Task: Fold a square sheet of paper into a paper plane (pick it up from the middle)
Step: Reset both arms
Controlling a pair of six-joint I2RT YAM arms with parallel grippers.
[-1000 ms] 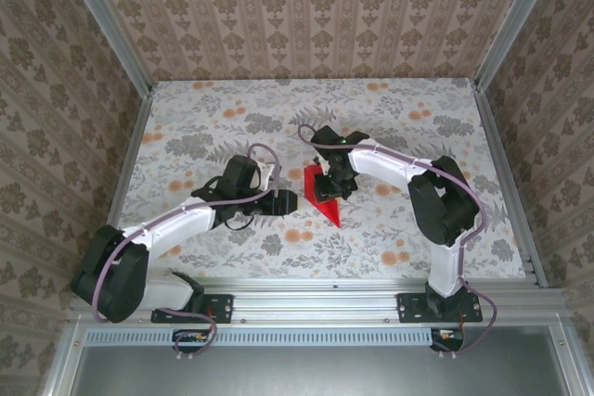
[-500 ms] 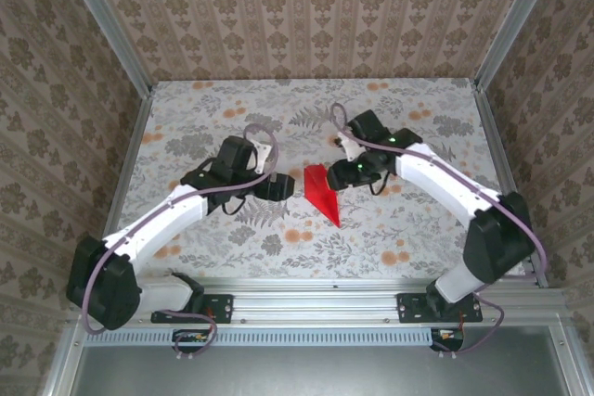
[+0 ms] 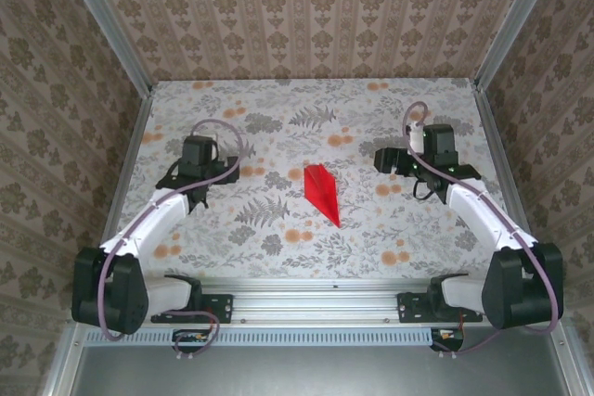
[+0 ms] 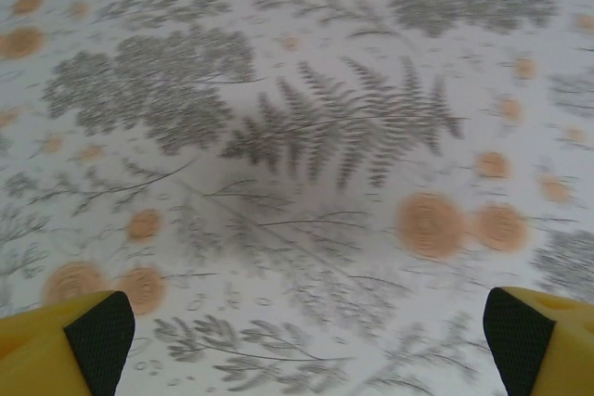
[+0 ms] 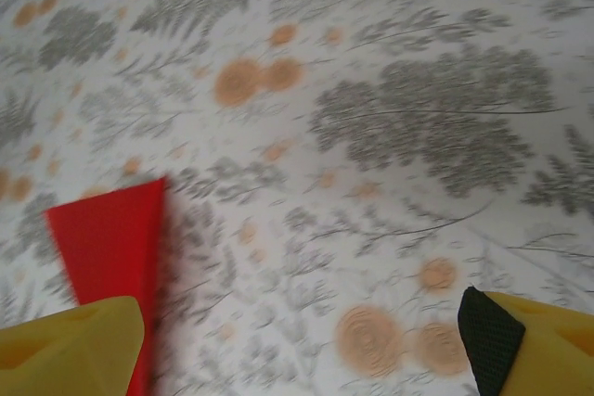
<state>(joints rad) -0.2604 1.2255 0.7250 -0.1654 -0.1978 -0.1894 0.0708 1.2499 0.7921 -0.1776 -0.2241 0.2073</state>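
Floral-printed white tabletop (image 3: 232, 104). At 9 o'clock of centre, left gripper (image 4: 306, 333); at 3 o'clock, right gripper (image 5: 292, 340). Yellow, black-padded fingers (image 4: 93, 333) spread fully, gripping nothing, moving well apart, probably to leave the work free. At centre, slim bright red creased paper plane (image 3: 321, 192), nose toward 5 o'clock (seemingly finished).

My table (image 3: 232, 104) carried a grey fern and orange flower print. Patterned wallpaper (image 3: 306, 6) enclosed three sides; an aluminium rail (image 3: 306, 287) edged the front.
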